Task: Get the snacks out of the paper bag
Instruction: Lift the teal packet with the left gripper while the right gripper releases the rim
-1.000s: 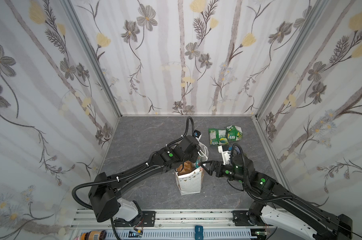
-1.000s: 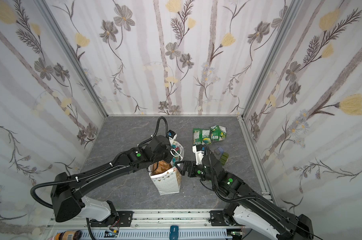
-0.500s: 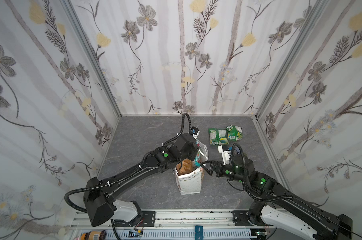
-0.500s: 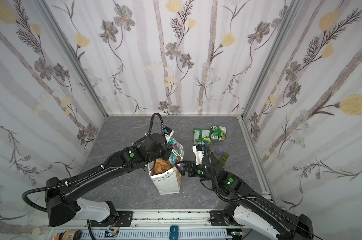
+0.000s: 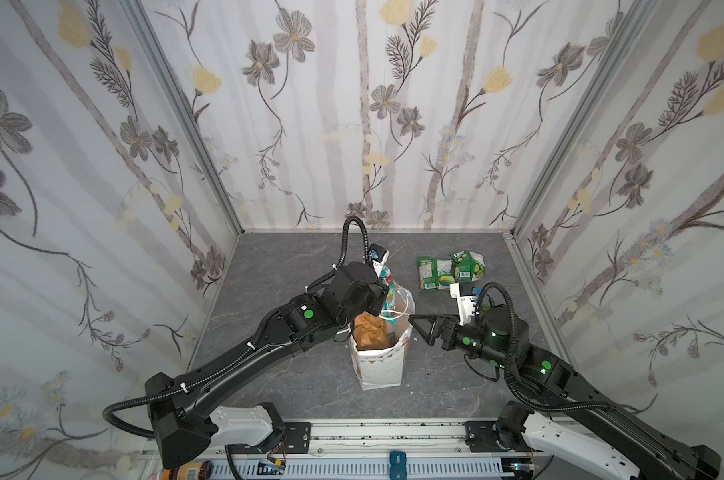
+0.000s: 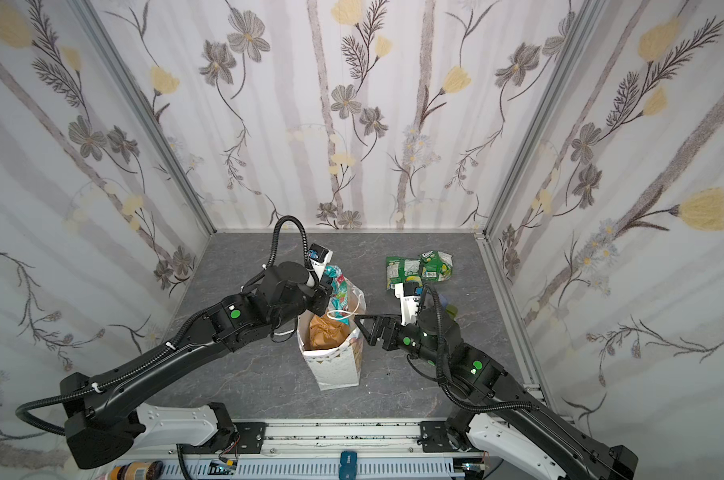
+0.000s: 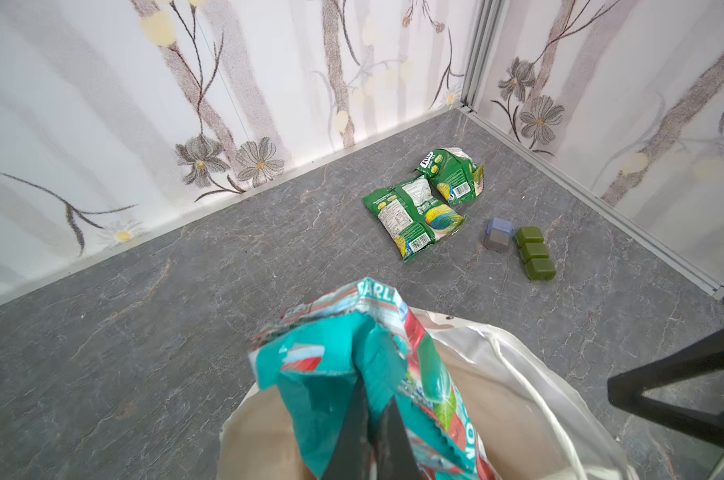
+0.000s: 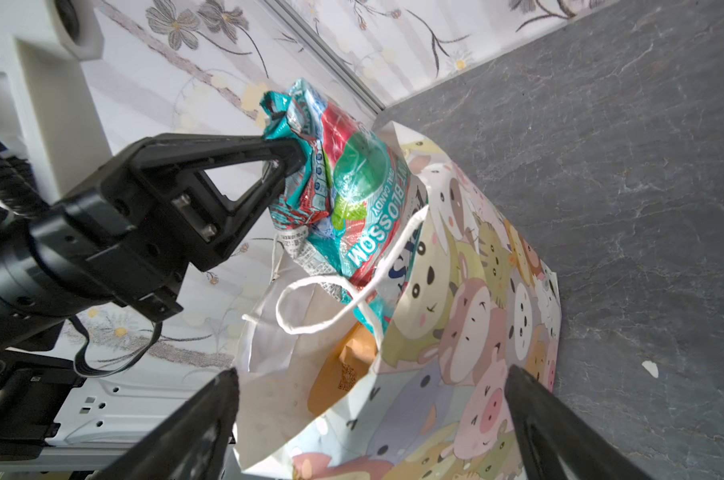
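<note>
Paper bag (image 8: 476,332) shows cartoon animals from right wrist.

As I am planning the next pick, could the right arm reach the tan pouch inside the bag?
Probably not yet: the teal packet, held by the left gripper, hangs over the mouth of the paper bag, above the tan pouch.

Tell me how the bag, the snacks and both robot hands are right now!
paper bag: standing upright, top open
teal packet: pinched at its top, raised, bottom end in bag
tan-orange pouch: inside bag
green packets: lying flat, out of bag
left gripper: shut on teal packet
right gripper: open, empty, beside bag
</note>
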